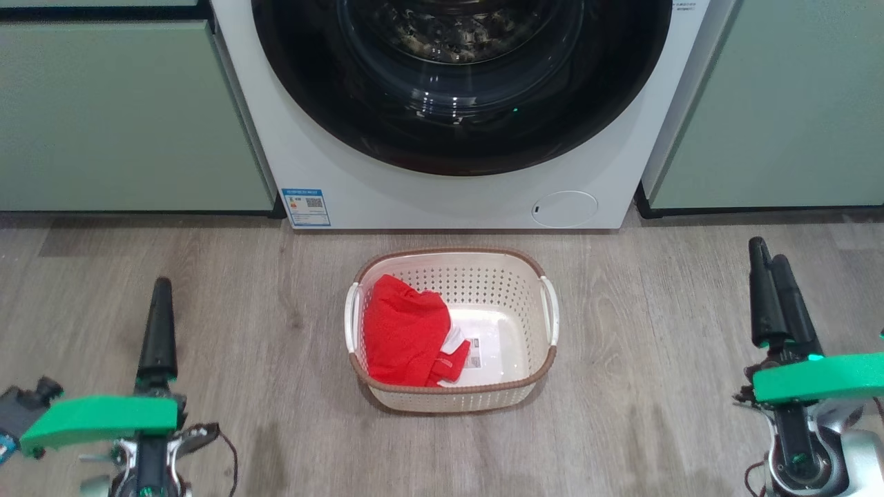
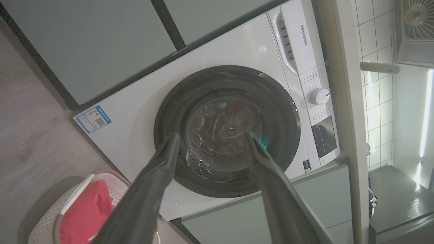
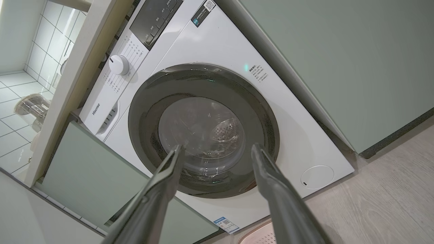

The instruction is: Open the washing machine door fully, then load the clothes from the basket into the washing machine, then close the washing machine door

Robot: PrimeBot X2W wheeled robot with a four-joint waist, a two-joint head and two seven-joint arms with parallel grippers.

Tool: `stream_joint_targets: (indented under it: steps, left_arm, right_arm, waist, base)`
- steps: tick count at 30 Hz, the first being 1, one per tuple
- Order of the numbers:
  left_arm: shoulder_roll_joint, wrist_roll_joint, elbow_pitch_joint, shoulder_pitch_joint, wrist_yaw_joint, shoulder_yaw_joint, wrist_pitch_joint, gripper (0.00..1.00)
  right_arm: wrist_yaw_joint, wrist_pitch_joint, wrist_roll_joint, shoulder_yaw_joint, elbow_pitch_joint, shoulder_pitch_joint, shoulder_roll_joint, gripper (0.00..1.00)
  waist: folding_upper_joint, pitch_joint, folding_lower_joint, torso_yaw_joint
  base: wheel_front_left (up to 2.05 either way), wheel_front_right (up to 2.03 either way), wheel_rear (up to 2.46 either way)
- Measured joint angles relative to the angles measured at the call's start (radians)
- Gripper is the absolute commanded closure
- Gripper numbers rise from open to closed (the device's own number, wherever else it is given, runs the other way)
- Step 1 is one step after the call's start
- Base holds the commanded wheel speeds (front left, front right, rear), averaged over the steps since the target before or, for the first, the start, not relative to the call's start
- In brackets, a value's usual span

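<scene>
The grey wooden floor (image 1: 690, 310) fills the lower half of the head view, and pale green cabinets (image 1: 124, 117) stand at the upper left and upper right. Between them, at the top centre, is the washing machine (image 1: 414, 200), white, with a blue sticker at its lower left corner. The washing machine door (image 1: 456, 152) lies flat against the front in all three views, so I judge it is shut and the first step is not begun.

The basket (image 1: 452, 252) stands on the floor at the centre of the frame, just below the machine. The clothes (image 1: 404, 331), a red garment with a bit of white, lie inside it on its left side; nothing is loaded yet.

The left hand (image 1: 161, 284) is at the lower left and the right hand (image 1: 769, 250) at the lower right, both well apart from the basket. In the wrist views each hand is released, fingers spread, grasping nothing.

Opening, loading and closing all remain.
</scene>
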Motion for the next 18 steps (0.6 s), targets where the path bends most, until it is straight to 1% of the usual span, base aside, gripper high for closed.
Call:
stream_joint_targets:
  steps: [4,8,13,15,18]
  left_arm:
    - [0.0,0.072,-0.04,-0.009,0.015,-0.002,-0.01,0.0]
    - [0.0,0.159,-0.078,-0.008,0.044,-0.014,-0.02,0.0]
    - [0.0,0.263,-0.126,-0.009,0.072,-0.049,-0.039,0.0]
    - [0.001,0.284,-0.133,-0.008,0.074,-0.056,-0.04,0.0]
    - [0.001,0.361,-0.158,-0.008,0.086,-0.086,-0.05,0.0]
  right_arm:
    - [0.0,-0.013,-0.05,0.0,-0.014,0.0,0.0,0.0]
    - [0.0,-0.023,-0.097,-0.002,-0.027,0.0,0.0,0.0]
    - [0.0,-0.038,-0.169,-0.002,-0.034,0.0,0.0,0.0]
    - [0.0,-0.039,-0.183,-0.002,-0.036,0.0,0.0,0.0]
    - [0.0,-0.048,-0.215,0.004,-0.038,0.0,0.0,0.0]
  waist:
    - [0.0,0.0,0.0,0.001]
    - [0.0,0.0,0.0,0.001]
    - [0.0,0.0,0.0,0.002]
    - [0.0,-0.001,0.0,0.002]
    - [0.0,-0.001,0.0,0.002]
  base:
    - [0.0,0.0,0.0]
    - [0.0,0.0,0.0]
    - [0.0,0.0,0.0]
    - [0.0,0.0,0.0]
    - [0.0,0.0,0.0]
